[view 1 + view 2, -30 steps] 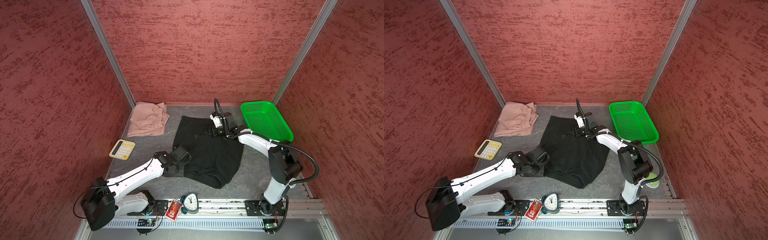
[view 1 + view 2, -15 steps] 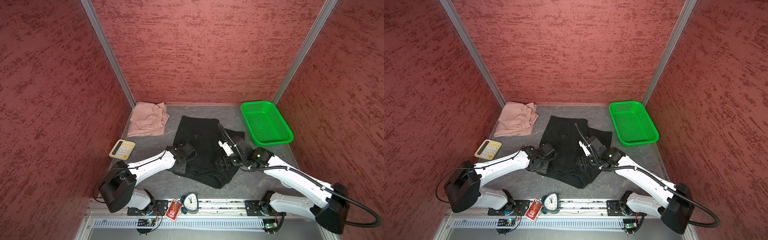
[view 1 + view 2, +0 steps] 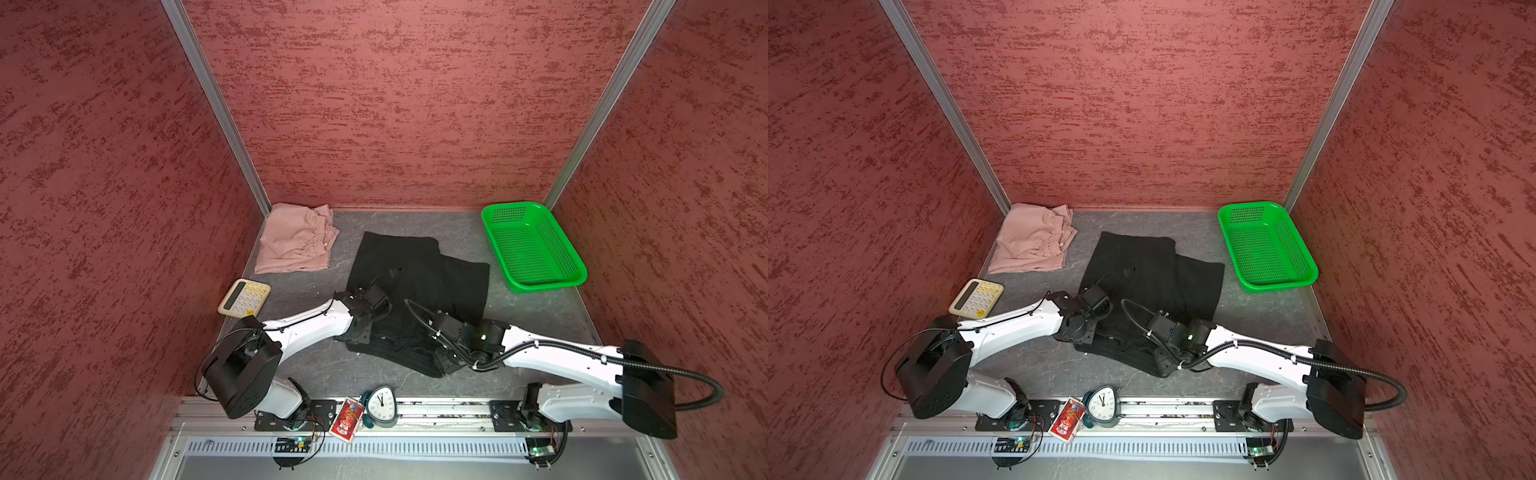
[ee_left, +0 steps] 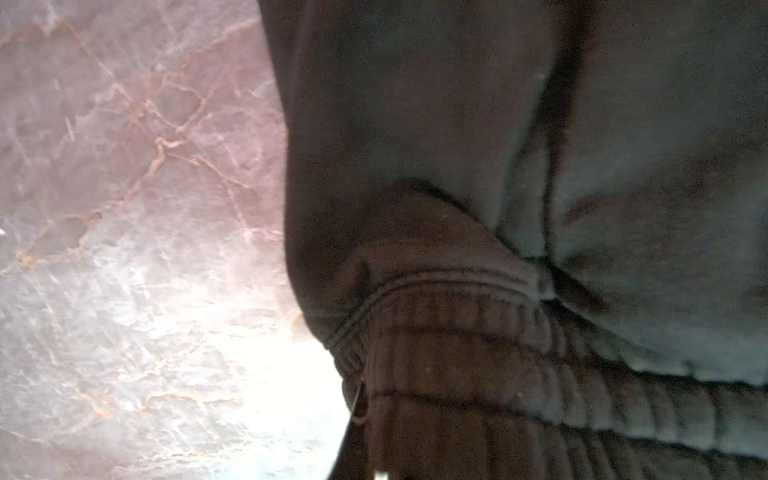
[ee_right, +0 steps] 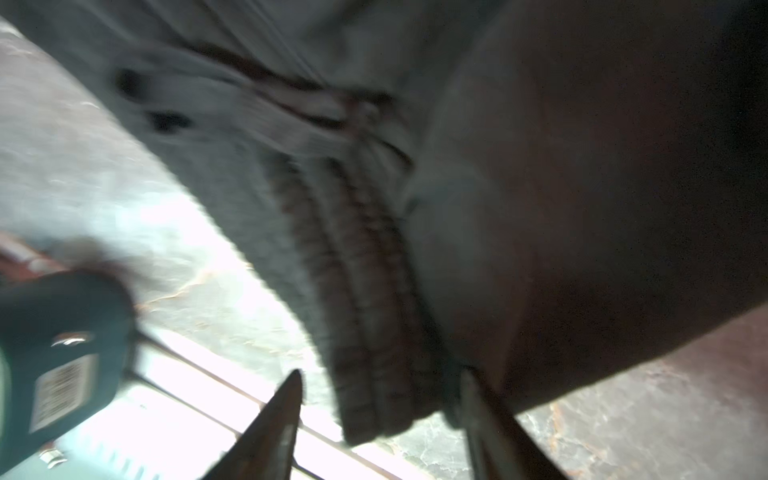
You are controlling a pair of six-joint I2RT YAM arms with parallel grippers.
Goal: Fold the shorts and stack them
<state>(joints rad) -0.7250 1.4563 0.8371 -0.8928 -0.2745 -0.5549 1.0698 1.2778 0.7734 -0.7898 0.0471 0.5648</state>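
The black shorts lie spread in the middle of the table, ribbed waistband toward the front rail. My left gripper sits at the waistband's left corner, shut on the black shorts. In the left wrist view bunched black cloth covers the fingers. My right gripper is at the waistband's right corner. Its jaws stand apart, with the waistband end between them. The pink shorts lie folded in the back left corner.
A green basket stands at the back right. A calculator lies by the left wall. A small clock and a red card sit on the front rail, close to both grippers.
My right arm swung from the shorts' far edge to the waistband's right corner and its jaws narrowed. My left gripper stayed at the left corner and shut on it.
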